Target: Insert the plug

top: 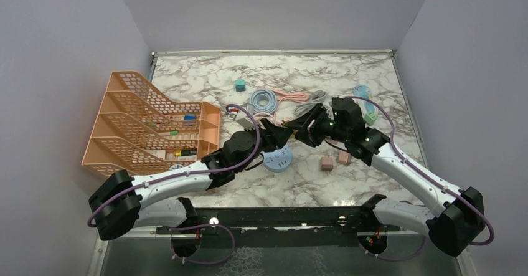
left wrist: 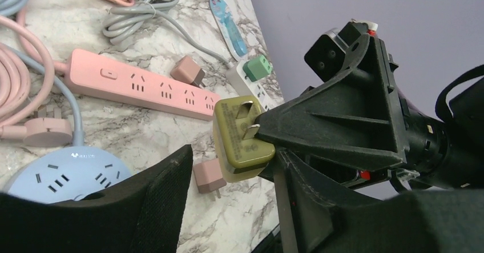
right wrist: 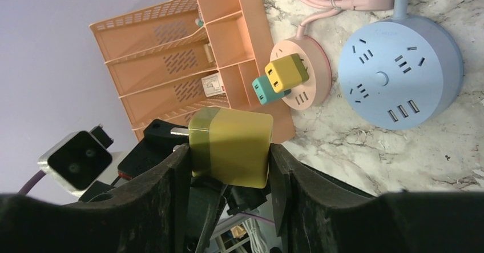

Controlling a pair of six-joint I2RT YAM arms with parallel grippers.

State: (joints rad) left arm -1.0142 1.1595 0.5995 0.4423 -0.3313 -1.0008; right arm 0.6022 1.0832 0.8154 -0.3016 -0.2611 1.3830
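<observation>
The plug (right wrist: pixel 231 147) is an olive-yellow cube adapter held in the air above the table's middle. My right gripper (right wrist: pixel 228 150) is shut on it, one pad on each side. In the left wrist view the plug (left wrist: pixel 242 141) shows its two metal prongs and label face. My left gripper (left wrist: pixel 234 163) is open around its lower end, with a gap at the left finger. A round blue socket hub (right wrist: pixel 399 73) lies on the marble below. A round pink hub (right wrist: pixel 311 76) carries a yellow and a teal adapter. A long pink power strip (left wrist: pixel 142 87) lies further back.
An orange mesh rack (top: pixel 149 126) stands at the left. Coiled blue, pink and grey cables (top: pixel 264 98) lie at the back. Two small pink adapters (top: pixel 327 163) sit near the right arm. A green adapter (left wrist: pixel 258 67) and a teal cube (top: pixel 240 85) lie nearby.
</observation>
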